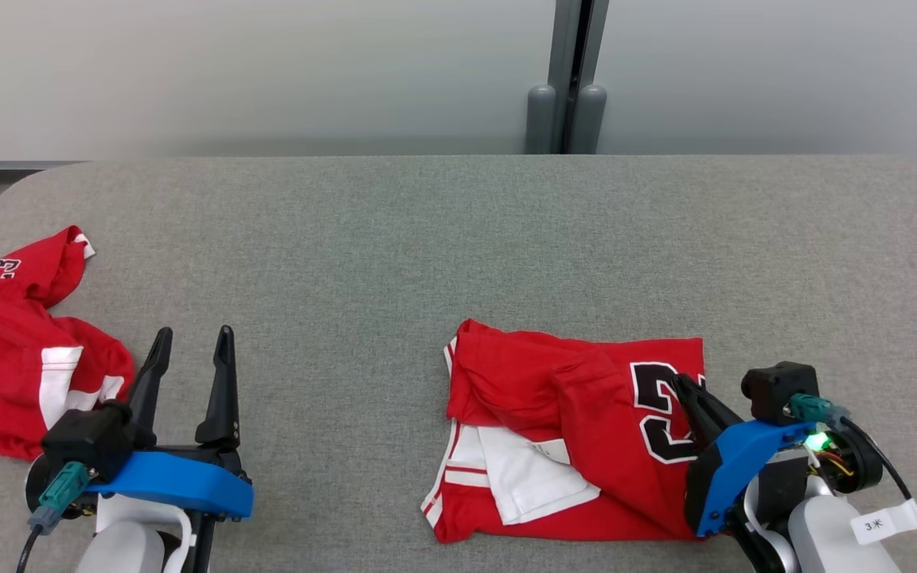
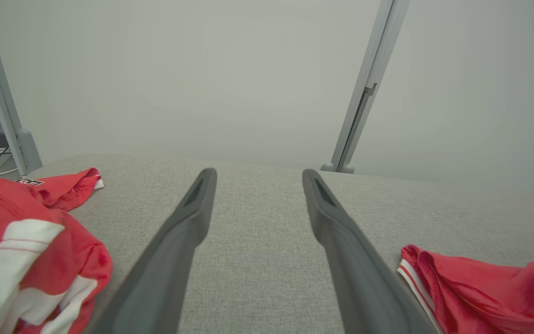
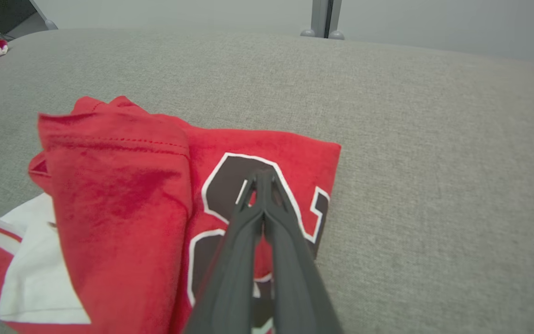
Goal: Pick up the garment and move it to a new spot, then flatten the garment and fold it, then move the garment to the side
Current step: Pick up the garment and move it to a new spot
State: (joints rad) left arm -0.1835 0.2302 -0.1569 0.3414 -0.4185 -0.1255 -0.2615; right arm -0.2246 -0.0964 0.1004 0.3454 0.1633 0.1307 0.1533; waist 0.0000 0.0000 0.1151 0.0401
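- Right fingers (image 3: 237,260) pressed together, tips right on the black number of the folded red jersey (image 1: 586,398), near right of the counter (image 1: 395,239).
- Left fingers (image 2: 167,260) spread wide over the grey counter, just beside a crumpled red garment (image 1: 5,350).
- Pale wall (image 1: 267,72) behind.

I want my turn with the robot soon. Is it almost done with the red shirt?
Nearly. The red garment already lies folded on the grey table. Right now the right gripper is shut, tips over its black number, and the left gripper hangs open. Left to do: moving it to the side. A second, crumpled garment lies at the left.
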